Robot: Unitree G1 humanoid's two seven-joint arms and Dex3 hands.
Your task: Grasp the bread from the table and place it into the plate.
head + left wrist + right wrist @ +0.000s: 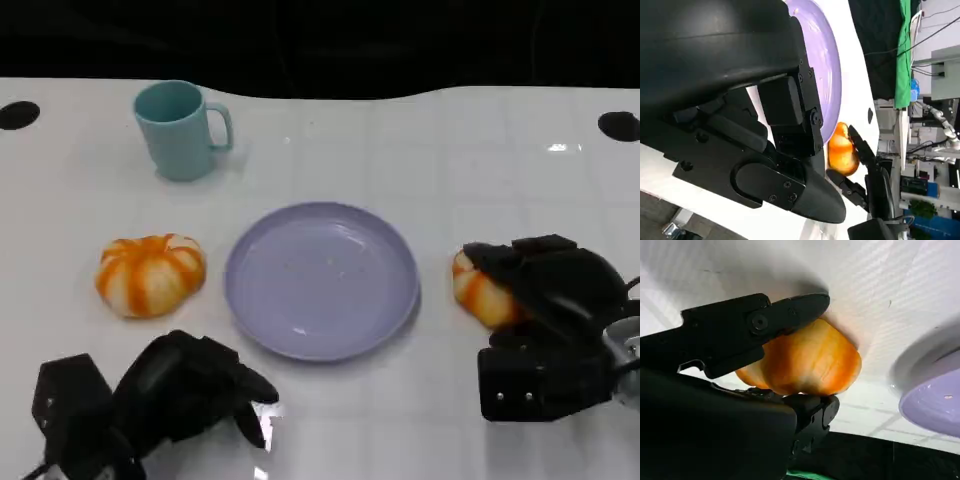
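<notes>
Bare table (440, 170) btwn right hand (545, 300) & plate (320, 280); cup (180, 130) far off, no block.

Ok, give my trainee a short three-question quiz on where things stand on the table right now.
1. True or false: the right hand has its fingers around the bread to the right of the plate.
2. Multiple choice: what lies on the plate? A) a bread B) the cup C) nothing
3. Fill in: the striped bread that no hand touches lies to the plate's ____, with the left hand nearer the camera.

Key: 1 true; 2 C; 3 left. The wrist view shows fingers above and below the bread. I cannot tell whether it is off the table yet.
</notes>
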